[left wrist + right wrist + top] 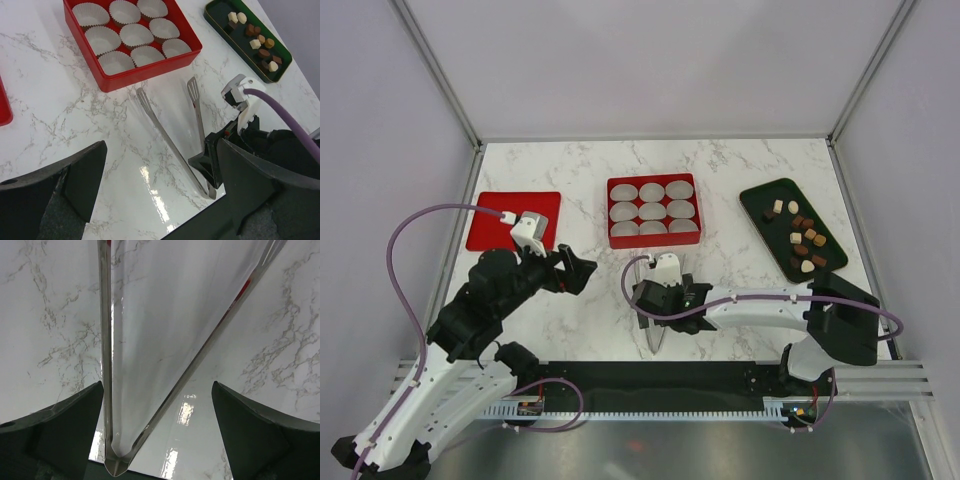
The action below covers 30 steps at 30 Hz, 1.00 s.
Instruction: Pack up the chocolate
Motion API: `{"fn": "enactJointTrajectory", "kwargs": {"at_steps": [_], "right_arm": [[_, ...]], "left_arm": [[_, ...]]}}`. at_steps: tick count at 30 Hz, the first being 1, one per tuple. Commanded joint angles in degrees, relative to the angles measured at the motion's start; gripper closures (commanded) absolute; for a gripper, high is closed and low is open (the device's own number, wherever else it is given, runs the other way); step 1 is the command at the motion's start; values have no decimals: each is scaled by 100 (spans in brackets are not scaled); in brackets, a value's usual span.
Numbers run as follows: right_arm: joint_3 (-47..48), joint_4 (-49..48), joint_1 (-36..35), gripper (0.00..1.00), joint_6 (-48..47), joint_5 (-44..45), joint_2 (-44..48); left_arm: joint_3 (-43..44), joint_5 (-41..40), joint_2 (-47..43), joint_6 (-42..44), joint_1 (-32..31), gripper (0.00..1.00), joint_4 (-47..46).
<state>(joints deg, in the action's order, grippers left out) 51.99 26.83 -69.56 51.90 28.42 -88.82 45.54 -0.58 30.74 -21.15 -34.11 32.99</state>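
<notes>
Chocolate (pixel 796 238) on tray (pixel 761 199) right of box (pixel 654 241), tongs (pixel 653 338) before box, lid (pixel 496 207) left.

The left arm (pixel 470 320) is bending at the elbow and reaching forward, the left tool (pixel 578 272) gaping wide and gripping nothing; the right arm (pixel 770 303) is stretching low toward the left, the right tool (pixel 665 300) pointing down, its fingers (pixel 55 430) standing fully apart.

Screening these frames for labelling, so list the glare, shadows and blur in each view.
Top external: even, soft light, only faint shadows on the marble table, all sharp, though the chocolate is tiny. Left wrist: bright glare streak on the table beside the tongs; its own fingers dark and soft. Right wrist: tongs fill the frame, mirror-like; glare patches near their hinge.
</notes>
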Motion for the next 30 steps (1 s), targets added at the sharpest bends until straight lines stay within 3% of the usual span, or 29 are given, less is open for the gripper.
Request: {"fn": "enactJointTrajectory", "kwargs": {"at_steps": [1, 10, 16, 30], "right_arm": [[242, -266, -145, 2, 374, 392, -162], [479, -380, -383, 2, 636, 628, -847], [708, 77, -400, 3, 945, 814, -1437], [-646, 323, -1024, 15, 743, 655, 672]], "left_arm": [[-45, -249, 37, -153, 27, 1, 5], [-36, -390, 28, -170, 27, 1, 76], [-36, -399, 64, -179, 27, 1, 84], [-28, -294, 134, -179, 27, 1, 84]]}}
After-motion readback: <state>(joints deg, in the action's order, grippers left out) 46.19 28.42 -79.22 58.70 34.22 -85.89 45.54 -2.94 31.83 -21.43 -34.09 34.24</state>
